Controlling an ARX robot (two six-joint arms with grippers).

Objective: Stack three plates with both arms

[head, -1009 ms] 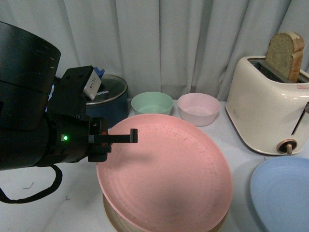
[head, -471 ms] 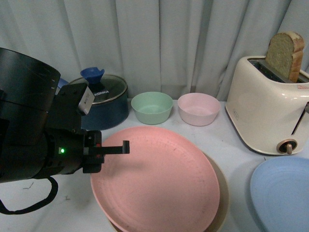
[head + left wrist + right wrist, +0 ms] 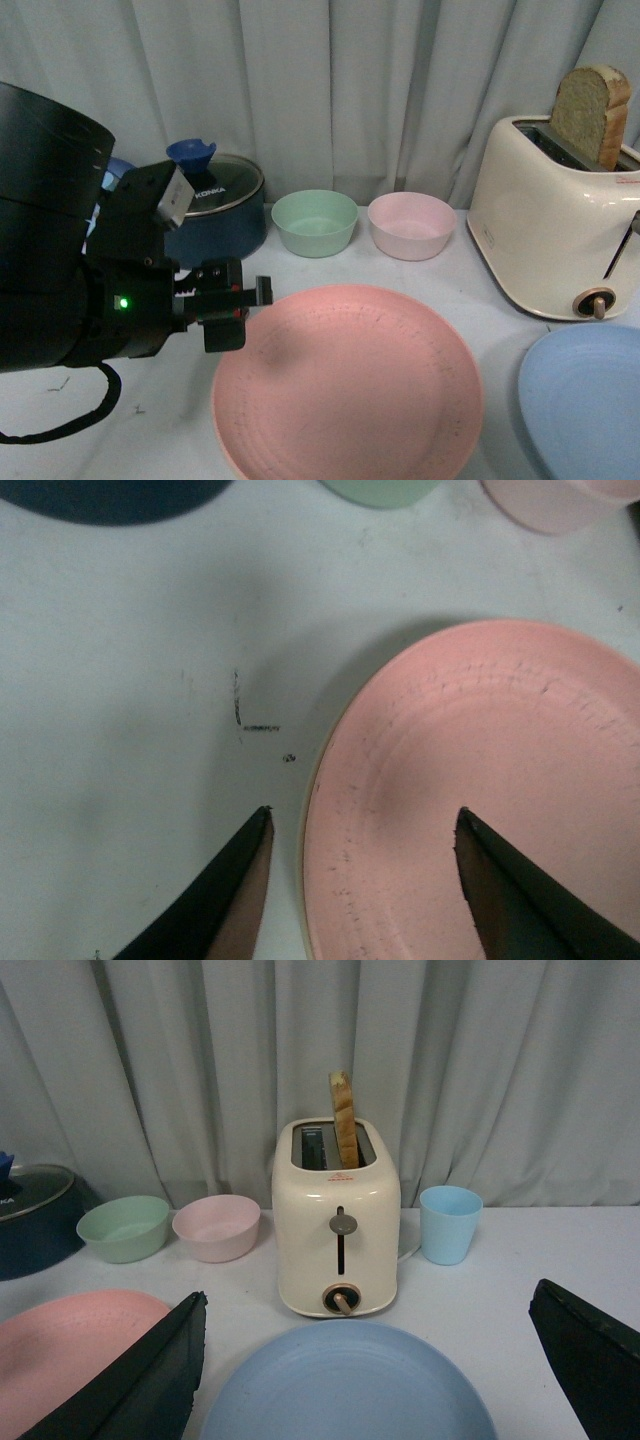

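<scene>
Left gripper (image 3: 363, 813) and right gripper (image 3: 368, 1305) both hold jaws spread apart.

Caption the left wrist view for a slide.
Left claw open over the edge of the pink plate, white table beside.

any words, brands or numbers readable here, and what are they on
"KONKA": white letters on the lid of the dark blue pot.
Small red print near the top edge of the toaster: too small to read in either view.
Black L-shaped pen mark on the table: a scribble, not clearly a letter.
Nothing else carries readable text.
</scene>
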